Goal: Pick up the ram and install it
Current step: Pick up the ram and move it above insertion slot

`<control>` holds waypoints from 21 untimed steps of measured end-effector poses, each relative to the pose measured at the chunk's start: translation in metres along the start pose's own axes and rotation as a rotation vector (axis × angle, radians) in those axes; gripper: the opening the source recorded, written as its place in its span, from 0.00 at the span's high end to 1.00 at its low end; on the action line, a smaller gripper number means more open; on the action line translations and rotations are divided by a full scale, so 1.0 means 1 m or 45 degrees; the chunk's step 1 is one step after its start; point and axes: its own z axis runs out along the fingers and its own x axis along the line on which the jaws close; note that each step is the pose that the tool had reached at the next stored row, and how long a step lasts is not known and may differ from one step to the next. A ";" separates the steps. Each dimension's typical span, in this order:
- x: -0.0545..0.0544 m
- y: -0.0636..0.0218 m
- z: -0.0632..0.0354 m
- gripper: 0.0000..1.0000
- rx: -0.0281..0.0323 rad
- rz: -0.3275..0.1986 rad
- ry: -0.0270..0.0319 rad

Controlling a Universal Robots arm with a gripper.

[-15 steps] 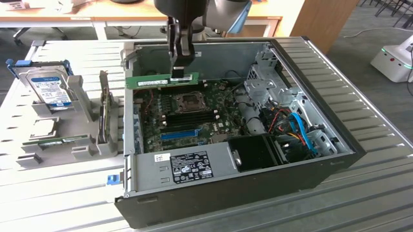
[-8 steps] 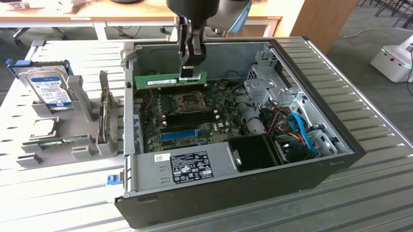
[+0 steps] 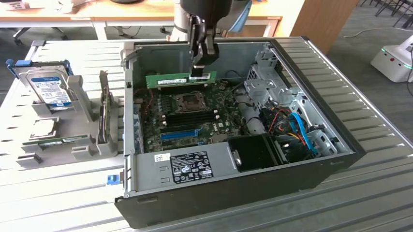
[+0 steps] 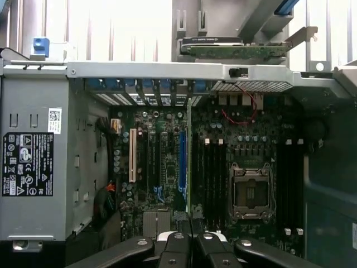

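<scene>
— What does the gripper have hold of?

— The gripper [image 3: 202, 72] reaches straight down into the open computer case [image 3: 335, 145]. Its fingers are closed tight on the ram [image 3: 169, 79], pinching the green stick near the end that lies toward the exterior view's right.

— How does the ram sit?

— It is level, on its long edge, and up in the air over the far part of the board [image 3: 193, 108]. It is not in a slot.

— And from the wrist?

— There the fingers [image 4: 177, 248] meet with hardly a gap, and the ram [image 4: 189, 145] shows edge-on as a thin green line. That line runs between the blue slot [image 4: 182, 159] and the nearer bank of black memory slots [image 4: 215, 178]. The processor socket [image 4: 249, 192] lies past those slots.

— Anything outside the case?

— A second stick [image 3: 61, 141] lies flat on a grey rack [image 3: 84, 152] at the exterior view's left, well apart from the gripper. A hard drive [image 3: 51, 89] stands on the same side, and everything rests on a ribbed metal table [image 3: 374, 188].
</scene>
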 end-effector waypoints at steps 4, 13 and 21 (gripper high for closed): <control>0.000 -0.0085 -0.0004 0.89 -0.0004 0.000 0.0001; 0.000 -0.0212 -0.0008 0.89 -0.0004 0.000 0.0001; -0.003 -0.0212 -0.0006 0.89 -0.0004 0.000 0.0000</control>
